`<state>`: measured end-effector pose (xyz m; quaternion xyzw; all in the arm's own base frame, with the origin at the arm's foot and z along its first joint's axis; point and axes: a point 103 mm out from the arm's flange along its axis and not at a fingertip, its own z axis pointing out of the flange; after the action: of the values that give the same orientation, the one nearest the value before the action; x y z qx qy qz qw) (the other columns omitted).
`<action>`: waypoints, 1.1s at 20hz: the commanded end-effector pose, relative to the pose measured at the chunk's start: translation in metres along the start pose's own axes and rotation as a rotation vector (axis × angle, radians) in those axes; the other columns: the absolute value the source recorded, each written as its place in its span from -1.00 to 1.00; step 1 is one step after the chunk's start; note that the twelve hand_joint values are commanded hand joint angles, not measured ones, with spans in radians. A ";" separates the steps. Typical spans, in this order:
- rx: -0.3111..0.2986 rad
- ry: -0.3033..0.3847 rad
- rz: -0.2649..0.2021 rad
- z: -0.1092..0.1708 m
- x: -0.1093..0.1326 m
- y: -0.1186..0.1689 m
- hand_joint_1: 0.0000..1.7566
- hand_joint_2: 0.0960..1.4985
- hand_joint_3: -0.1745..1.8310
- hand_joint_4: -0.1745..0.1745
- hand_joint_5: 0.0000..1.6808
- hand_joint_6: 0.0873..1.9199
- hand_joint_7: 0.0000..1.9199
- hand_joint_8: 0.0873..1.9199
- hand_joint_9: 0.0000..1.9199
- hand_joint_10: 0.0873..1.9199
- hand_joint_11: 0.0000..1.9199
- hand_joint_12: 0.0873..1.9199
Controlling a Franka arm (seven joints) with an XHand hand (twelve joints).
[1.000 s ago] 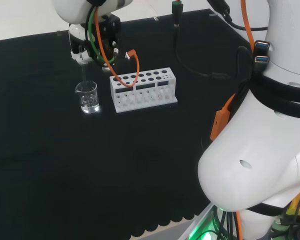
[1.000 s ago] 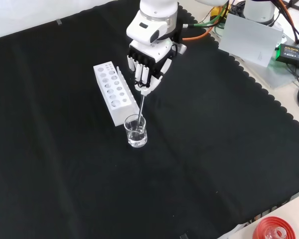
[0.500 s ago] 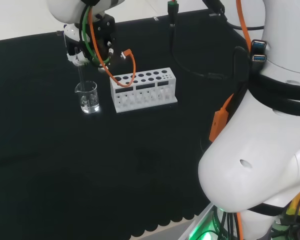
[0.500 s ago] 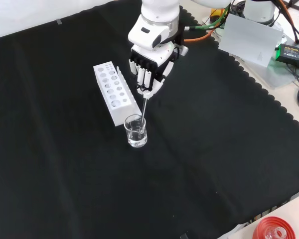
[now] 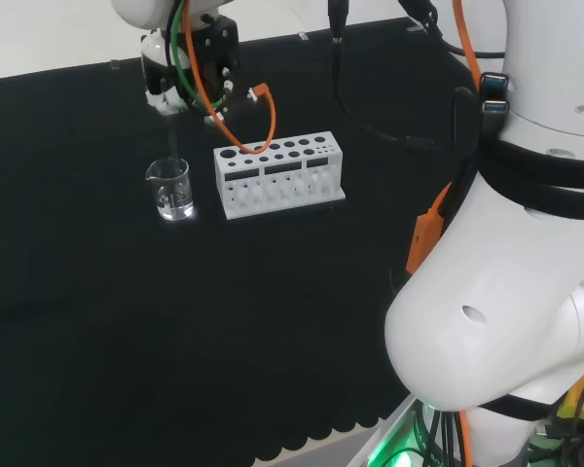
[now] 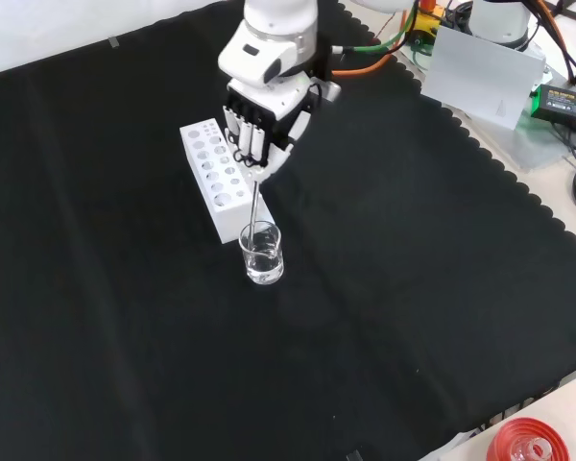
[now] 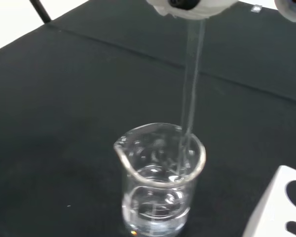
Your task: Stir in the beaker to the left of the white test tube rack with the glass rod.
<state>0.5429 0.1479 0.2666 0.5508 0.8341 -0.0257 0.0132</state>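
While dipping into the clear liquid of the glass beaker (image 7: 159,180), just beside the white test tube rack (image 5: 279,176) on the black worktop (image 6: 413,288), pinching the glass rod (image 7: 190,103) between curled fingers (image 6: 252,142) of the hand (image 6: 261,115). Risking knocking the rim: leaning close against the wall, possibly tipping the light beaker.

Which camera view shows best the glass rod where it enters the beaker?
The wrist view: the glass rod runs close and large into the beaker. The front view shows it as a thin line below the hand; in the head view it is barely visible.
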 end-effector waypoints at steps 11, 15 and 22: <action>0.021 -0.005 -0.024 -0.006 0.037 -0.021 0.52 0.35 -1.00 -1.00 0.69 -1.00 0.52 -0.62 0.91 -0.91 0.69 -0.55; 0.031 0.003 -0.030 -0.002 0.040 -0.005 0.52 0.35 -1.00 -1.00 0.69 -1.00 0.52 -0.62 0.91 -0.91 0.69 -0.55; 0.045 0.012 -0.027 0.007 0.010 0.023 0.52 0.35 -1.00 -1.00 0.69 -1.00 0.52 -0.62 0.91 -0.91 0.69 -0.55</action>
<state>0.5343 0.1784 0.2649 0.5389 0.8417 -0.0352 0.0019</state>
